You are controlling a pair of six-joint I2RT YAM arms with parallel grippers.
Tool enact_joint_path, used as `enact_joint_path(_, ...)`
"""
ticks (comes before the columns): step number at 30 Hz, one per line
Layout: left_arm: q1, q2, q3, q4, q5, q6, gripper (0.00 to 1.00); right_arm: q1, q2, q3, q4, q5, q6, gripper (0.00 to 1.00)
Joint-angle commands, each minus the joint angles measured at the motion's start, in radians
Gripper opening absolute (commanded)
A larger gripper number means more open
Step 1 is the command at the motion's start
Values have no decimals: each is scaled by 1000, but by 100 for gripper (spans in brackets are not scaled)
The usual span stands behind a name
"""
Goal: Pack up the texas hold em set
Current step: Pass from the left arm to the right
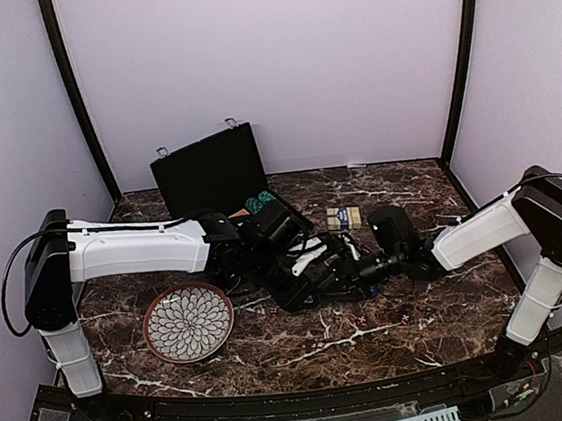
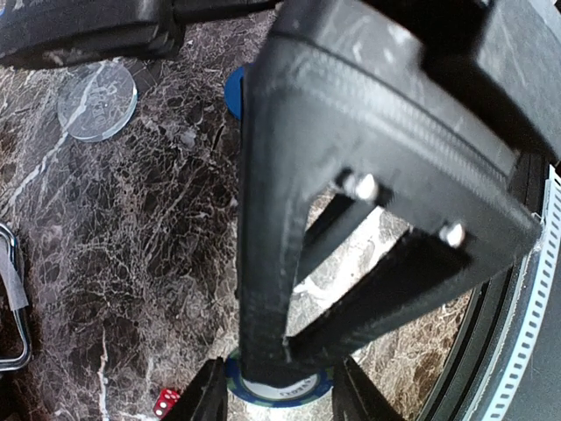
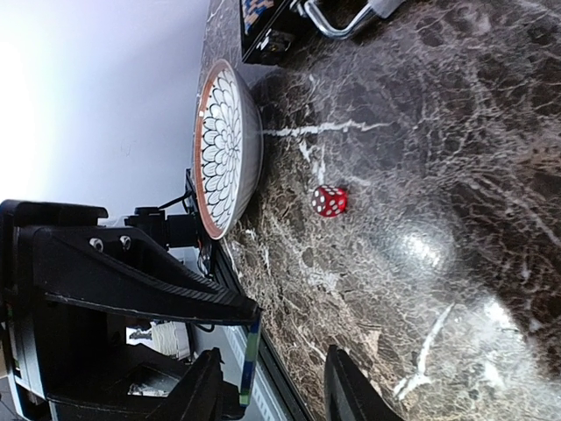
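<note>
Briefcase (image 1: 206, 168) open at far edge of tabletop (image 1: 453, 313), lid up. Left pincer (image 2: 279, 402) clamped on rim of blue chip (image 2: 289, 390) over mid-tabletop. Right pincer (image 3: 273, 368) straddles same chip, jaws apart, not gripping. Red die (image 3: 330, 201) loose near plate (image 3: 223, 149).

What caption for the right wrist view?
Red die near plate on marble table; chip edge-on within open right gripper.

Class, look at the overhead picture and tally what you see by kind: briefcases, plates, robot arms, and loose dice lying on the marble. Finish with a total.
Briefcases: 1
Plates: 1
Robot arms: 2
Loose dice: 3
Total: 7
</note>
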Motion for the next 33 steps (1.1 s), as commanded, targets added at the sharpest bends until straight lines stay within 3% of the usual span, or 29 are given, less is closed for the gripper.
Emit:
enact_joint_path(1, 6, -47, -14, 9, 17, 1, 40, 18, 10, -6, 59, -17, 20, 38)
enact_joint_path(12, 5, -45, -20, 11, 11, 6, 40, 37, 33, -7, 85, -25, 41, 27)
enact_joint_path(20, 6, -37, -24, 16, 3, 7, 40, 40, 43, -17, 147, -33, 80, 1)
enact_joint_path(27, 8, -48, -40, 24, -7, 3, 41, 15, 18, -28, 130, -16, 76, 0)
enact_joint_path(33, 30, -109, -91, 78, 74, -23, 62, -17, -27, -6, -12, 13, -48, 0)
